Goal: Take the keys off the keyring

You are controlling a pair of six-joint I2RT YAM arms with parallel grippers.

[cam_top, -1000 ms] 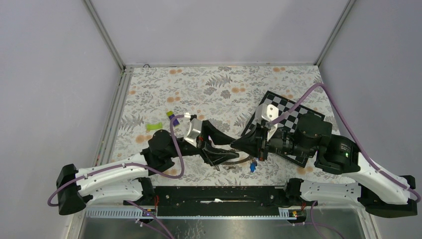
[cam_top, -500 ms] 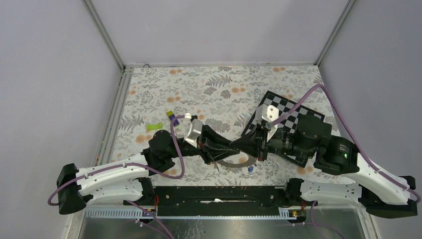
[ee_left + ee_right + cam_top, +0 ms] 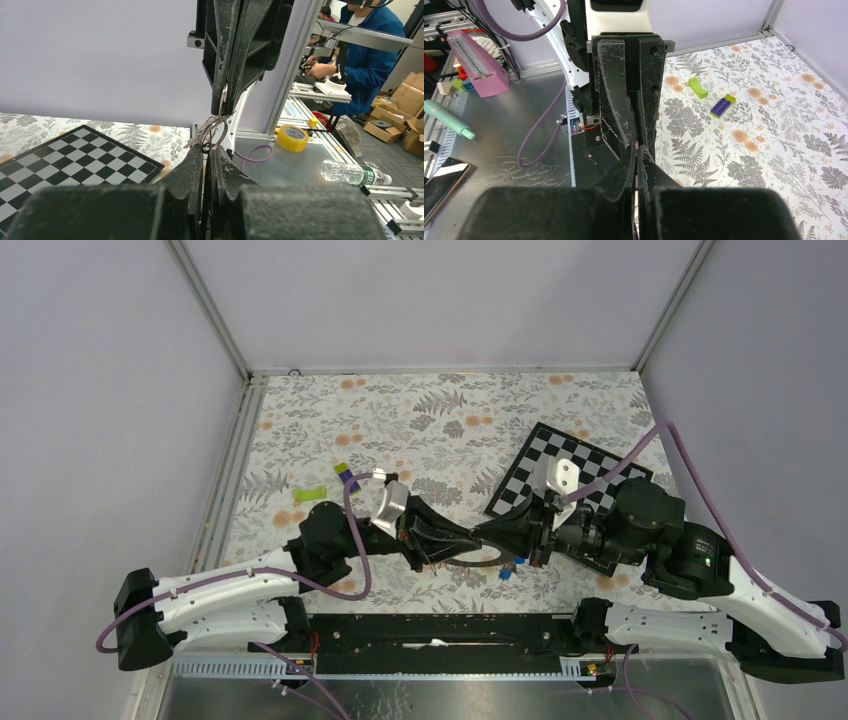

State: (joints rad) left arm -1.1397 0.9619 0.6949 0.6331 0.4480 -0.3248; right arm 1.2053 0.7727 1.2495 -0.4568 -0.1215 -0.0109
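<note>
Tip to tip above the near middle of the tabletop (image 3: 450, 430), the right tool (image 3: 223, 97) stays pinched on the keyring (image 3: 220, 131). The left tool (image 3: 206, 152), wide a second ago, has narrowed to a slit, apparently on one of the keys (image 3: 198, 136). The step in hand is gripping a key; next it must be worked round the ring and off. The right arm has drawn back rightward.

- Floral cloth (image 3: 430, 420) over table.
- Checkerboard (image 3: 540, 445) flat at right, far half.
- Green block (image 3: 310, 493) and purple-green block (image 3: 346, 475) near each other, left side.
- Off-table: tape roll (image 3: 292, 138), water bottle (image 3: 352, 172) lying down, person in blue (image 3: 367, 65), pink box (image 3: 476, 62), teal marker (image 3: 449, 119), phone (image 3: 441, 182).
</note>
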